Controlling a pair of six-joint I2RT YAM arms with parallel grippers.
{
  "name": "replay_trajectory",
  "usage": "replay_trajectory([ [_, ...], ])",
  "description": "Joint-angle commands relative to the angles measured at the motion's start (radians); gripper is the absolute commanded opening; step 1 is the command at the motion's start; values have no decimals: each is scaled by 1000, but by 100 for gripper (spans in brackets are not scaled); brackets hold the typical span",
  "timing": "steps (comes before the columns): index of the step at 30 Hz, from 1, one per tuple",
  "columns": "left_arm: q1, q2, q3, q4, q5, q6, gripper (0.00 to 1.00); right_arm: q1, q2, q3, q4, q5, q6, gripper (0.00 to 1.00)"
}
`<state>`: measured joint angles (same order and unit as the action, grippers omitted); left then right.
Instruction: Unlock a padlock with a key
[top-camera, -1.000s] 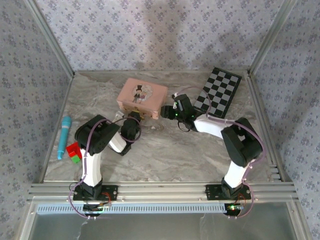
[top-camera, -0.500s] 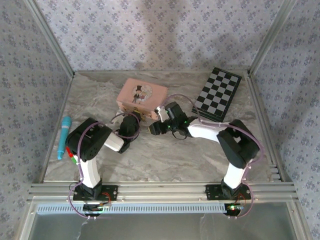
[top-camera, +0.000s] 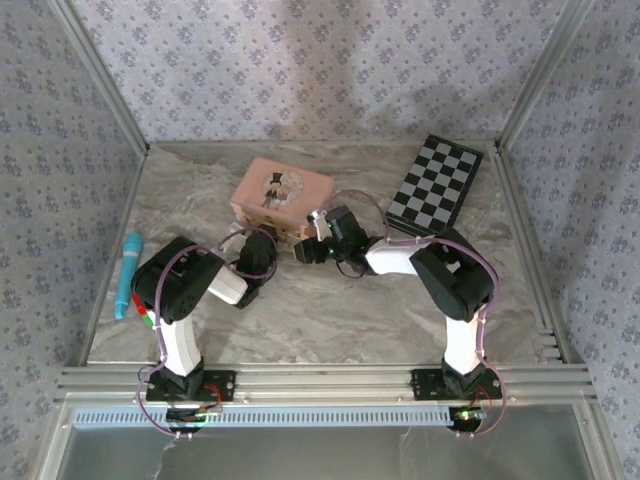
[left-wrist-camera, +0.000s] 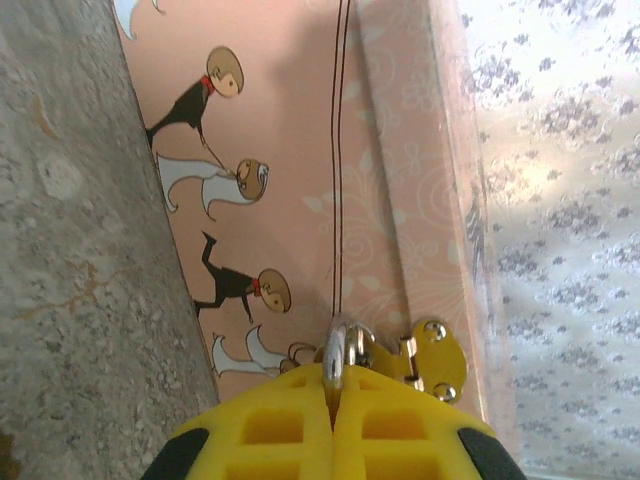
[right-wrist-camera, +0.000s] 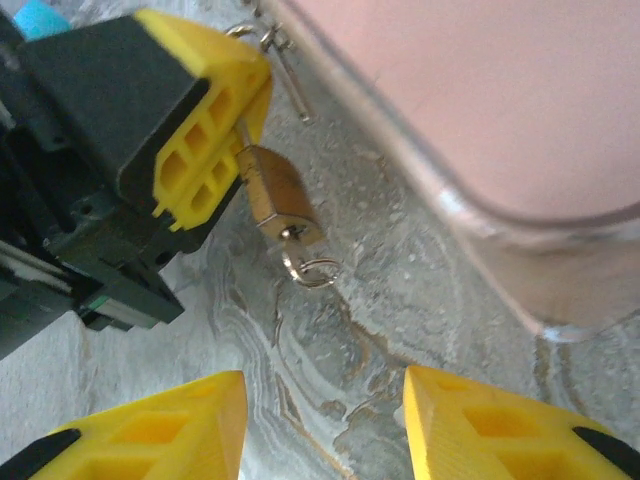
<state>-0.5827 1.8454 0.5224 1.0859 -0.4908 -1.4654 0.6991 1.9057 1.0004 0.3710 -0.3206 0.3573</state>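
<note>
Left gripper (top-camera: 270, 238) is clamped tight on the padlock (right-wrist-camera: 280, 195) by its shackle. The brass body hangs tilted off those yellow fingers (right-wrist-camera: 205, 130), low over the table (top-camera: 330, 310), right at the front edge of the pink box (top-camera: 280, 190). I can't tell whether it touches the marble. A small silvery ring (right-wrist-camera: 312, 268) dangles at its lower end.

My right gripper (right-wrist-camera: 325, 400) faces it with jaws apart, nothing between them. It's tight on the far side, where the box's rounded corner sits just beside my line in. There's plenty of bare table toward the near rail. The chessboard (top-camera: 435, 185) is well apart at the back right, and the blue cylinder (top-camera: 128, 272) is near the left wall.

Against a second ago, the right arm has swung left from beside the chessboard to meet the left gripper, and the box has turned slightly.
</note>
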Motion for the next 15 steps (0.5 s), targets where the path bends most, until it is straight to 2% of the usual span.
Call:
replay_trajectory([
  [1,2,1,-1,44,-116,-16,0,-19,-36,12,-1,61,60,48],
  [5,0,10,4,77,-161,-10,0,-49,-73,-26,19,110,169,58],
  [8,4,22,4,103,-175,2,0,-82,-86,-43,61,130,251,59],
  [11,13,37,3,128,-157,12,0,-98,-88,-40,76,173,315,65],
  [15,12,47,18,138,-122,33,0,-118,-41,30,48,168,392,68],
])
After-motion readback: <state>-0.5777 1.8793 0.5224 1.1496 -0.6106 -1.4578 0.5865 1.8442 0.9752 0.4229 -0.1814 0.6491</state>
